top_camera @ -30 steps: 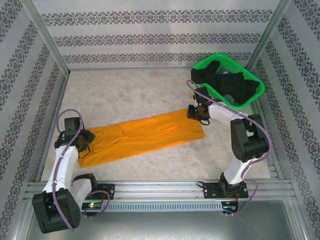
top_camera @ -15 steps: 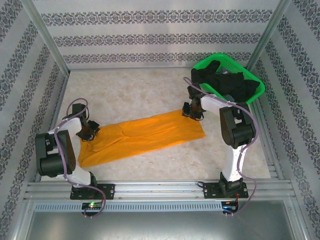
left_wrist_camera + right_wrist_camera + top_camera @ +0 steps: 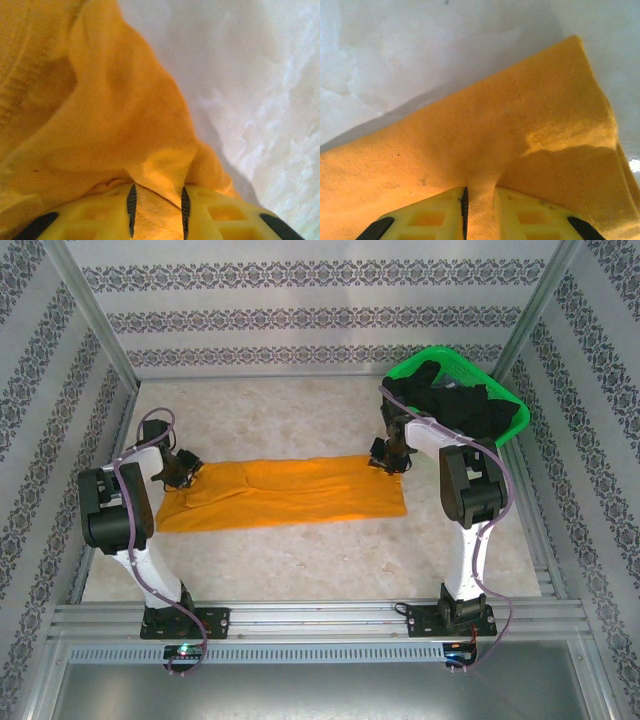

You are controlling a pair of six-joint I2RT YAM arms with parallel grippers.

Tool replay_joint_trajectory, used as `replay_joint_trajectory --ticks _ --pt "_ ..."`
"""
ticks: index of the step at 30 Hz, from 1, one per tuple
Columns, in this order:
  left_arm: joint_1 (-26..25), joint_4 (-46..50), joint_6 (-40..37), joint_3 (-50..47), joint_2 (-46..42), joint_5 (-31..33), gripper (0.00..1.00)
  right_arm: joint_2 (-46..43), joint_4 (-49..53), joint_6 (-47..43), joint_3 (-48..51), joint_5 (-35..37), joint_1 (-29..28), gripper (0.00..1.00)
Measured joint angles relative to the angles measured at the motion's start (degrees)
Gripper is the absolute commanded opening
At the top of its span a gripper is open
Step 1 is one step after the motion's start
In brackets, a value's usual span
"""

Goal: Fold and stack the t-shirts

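Our part-open grippers are at the mustard-orange t-shirt's two far corners, and it is lying as a long flat band across the middle of the table point(image 3: 280, 410); its long edges are running roughly parallel to the table's near edge. Our left gripper point(image 3: 185, 472) is part open at the far left corner, and our right gripper point(image 3: 388, 455) is part open at the far right corner. In the left wrist view, the two yellow fingers are sitting close together with orange cloth showing in the gap between their dark pads; the fabric is bunching and rising into a ridge just ahead of them, with pale tabletop lying to the right. In the right wrist view, the fingers are likewise part open over the shirt; a stitched hem is running across the cloth ahead, and the shirt's corner is ending against the white surface. The rest of the garment is resting on the table between our arms. The black t-shirts point(image 3: 460, 410) are lying heaped in the green basket point(image 3: 415, 365) at the far right corner, just beyond our right gripper; some dark cloth is draping over the basket's near rim.
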State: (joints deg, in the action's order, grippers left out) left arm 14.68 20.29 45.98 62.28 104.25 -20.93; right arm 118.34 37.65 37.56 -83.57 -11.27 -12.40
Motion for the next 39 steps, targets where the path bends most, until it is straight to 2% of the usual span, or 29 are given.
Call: replay_joint_trajectory --ticks 4,8,12,17,27,39 --pt "0.02 0.35 -2.80 0.00 -3.48 1.46 0.41 1.81 1.49 -1.03 -3.43 0.98 0.57 0.25" --pt "1.38 0.46 -7.48 0.00 -7.93 1.20 0.36 1.66 0.83 -3.82 -4.46 0.57 0.68 0.31" --pt "3.76 0.74 -12.72 -0.02 -7.45 0.13 0.33 0.15 -0.33 -6.97 -4.46 -1.46 -0.22 0.35" --pt "4.09 0.74 -17.20 -1.33 -5.70 -1.36 0.32 -3.67 -2.49 -8.50 -2.73 -4.92 -2.49 0.37" --pt "4.11 0.44 -20.22 -2.62 -3.56 -3.56 0.31 -8.94 -4.42 -8.66 1.57 -8.39 -3.23 0.38" --pt "4.11 0.35 -23.56 -3.19 -3.23 -1.16 0.34 -9.03 -4.72 -8.66 2.23 -9.70 -3.65 0.38"
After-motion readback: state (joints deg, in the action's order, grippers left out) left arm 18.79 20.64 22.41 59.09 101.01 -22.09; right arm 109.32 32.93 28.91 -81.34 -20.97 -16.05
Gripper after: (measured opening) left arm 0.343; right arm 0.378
